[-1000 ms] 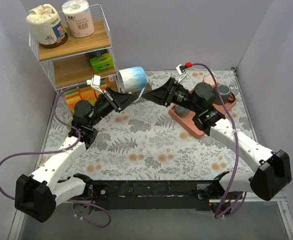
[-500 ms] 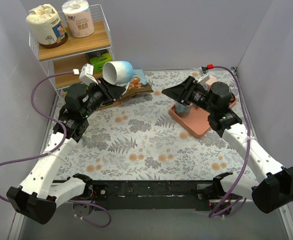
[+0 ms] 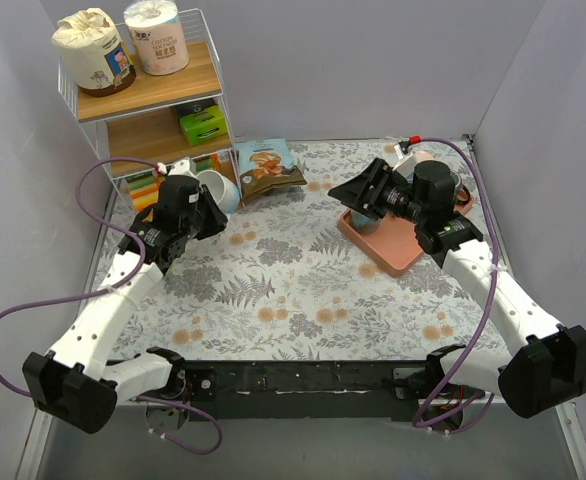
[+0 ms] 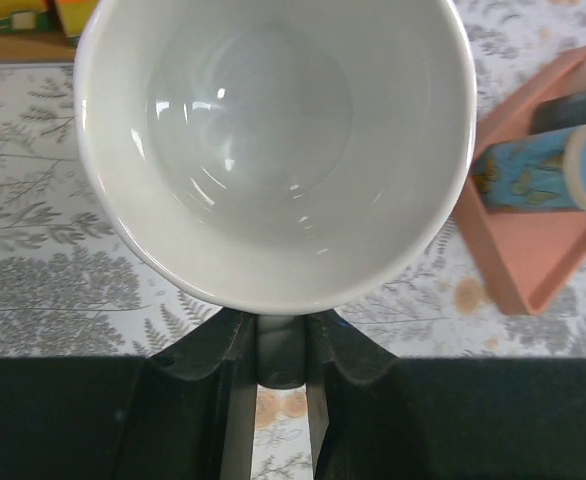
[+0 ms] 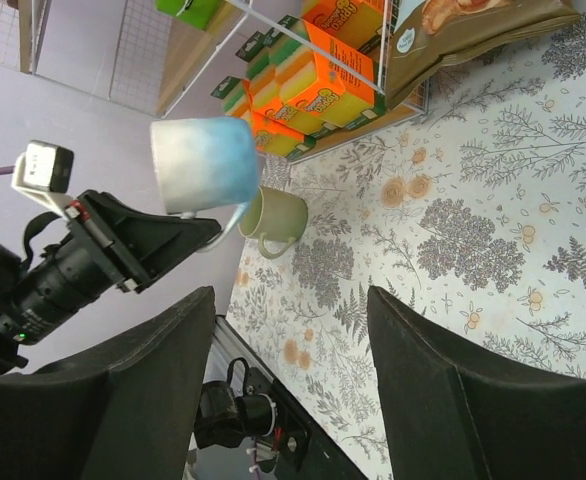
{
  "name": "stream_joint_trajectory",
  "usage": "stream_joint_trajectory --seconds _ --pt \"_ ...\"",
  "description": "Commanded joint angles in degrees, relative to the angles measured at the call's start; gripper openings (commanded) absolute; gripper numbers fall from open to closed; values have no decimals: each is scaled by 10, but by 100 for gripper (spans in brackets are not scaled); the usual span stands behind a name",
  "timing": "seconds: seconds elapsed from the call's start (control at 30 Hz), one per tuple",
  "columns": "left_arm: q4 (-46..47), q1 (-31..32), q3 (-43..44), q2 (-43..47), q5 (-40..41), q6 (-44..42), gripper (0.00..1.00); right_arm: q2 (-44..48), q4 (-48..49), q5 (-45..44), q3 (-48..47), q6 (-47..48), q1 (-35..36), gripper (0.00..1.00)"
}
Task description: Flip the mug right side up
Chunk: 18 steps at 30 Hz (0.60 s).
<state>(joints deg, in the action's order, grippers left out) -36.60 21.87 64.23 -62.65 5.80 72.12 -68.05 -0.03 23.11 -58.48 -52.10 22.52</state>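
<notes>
While left jaws grip mug (image 3: pixel 214 186) | olive cup (image 5: pixel 274 219) near | shelf (image 3: pixel 145 141) beside

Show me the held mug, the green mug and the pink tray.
held mug (image 5: pixel 205 165), right wrist view, outer wall.
green mug (image 5: pixel 276 217), right wrist view, side wall.
pink tray (image 3: pixel 386 253), top external view, bare near corner.
</notes>
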Motion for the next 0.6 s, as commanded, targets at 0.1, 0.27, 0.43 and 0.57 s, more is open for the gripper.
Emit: stream_joint_trajectory --seconds 0.1,0.27,0.43,0.57 --pt "18 -2 -50 -36 115 -26 0 -4 4 11 -26 7 -12 69" --pt "106 -3 -115 -36 141 -29 0 1 1 18 -23 10 -26 68" --pt "133 -5 -159 -64 187 -9 0 4 -15 28 -21 10 -43 68" --pt "171 -9 -200 -62 218 -14 0 6 -16 35 -20 11 -51 68"
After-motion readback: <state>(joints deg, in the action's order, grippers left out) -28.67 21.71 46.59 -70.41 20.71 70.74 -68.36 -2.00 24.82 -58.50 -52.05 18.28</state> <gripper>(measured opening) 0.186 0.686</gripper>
